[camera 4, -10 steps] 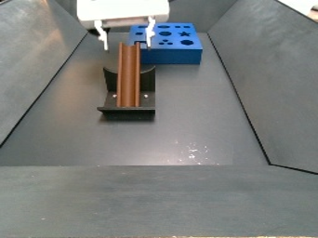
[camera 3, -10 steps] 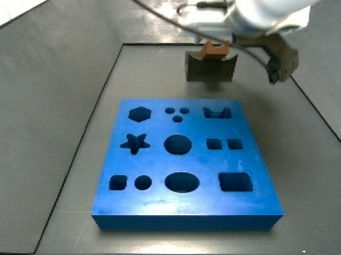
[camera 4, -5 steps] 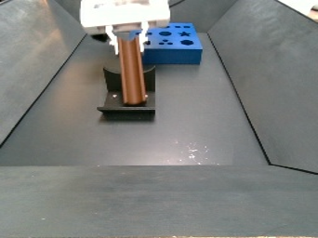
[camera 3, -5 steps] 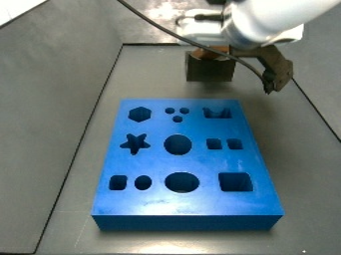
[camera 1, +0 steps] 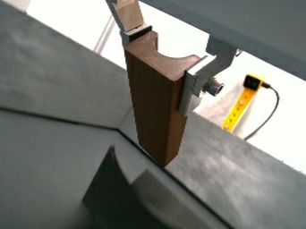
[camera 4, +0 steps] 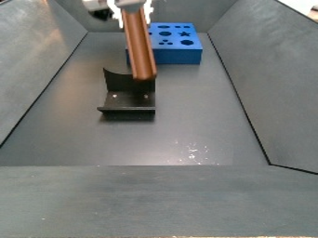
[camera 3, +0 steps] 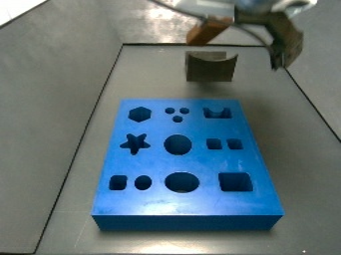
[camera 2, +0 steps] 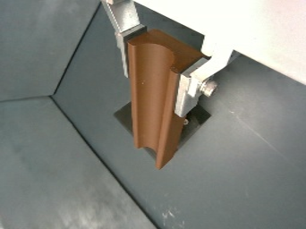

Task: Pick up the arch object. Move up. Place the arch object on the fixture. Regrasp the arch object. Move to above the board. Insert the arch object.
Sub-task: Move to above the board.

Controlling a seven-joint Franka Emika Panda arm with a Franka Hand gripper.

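One gripper (camera 2: 158, 55), clenched on one arch object (camera 2: 157, 98), raised clear above one fixture (camera 4: 128, 93). Arch object (camera 4: 137, 42) hanging at a slant, gripped at its upper end, two silver fingers (camera 1: 198, 79) pressed against opposite sides. One blue board (camera 3: 182, 159) on the floor beyond, well apart; thirteen dark cutouts counted.

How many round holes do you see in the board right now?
6 in the board: three small ones close together in the far row, one large in the middle row, one small and one large oval-looking in the near row. None appear hidden.
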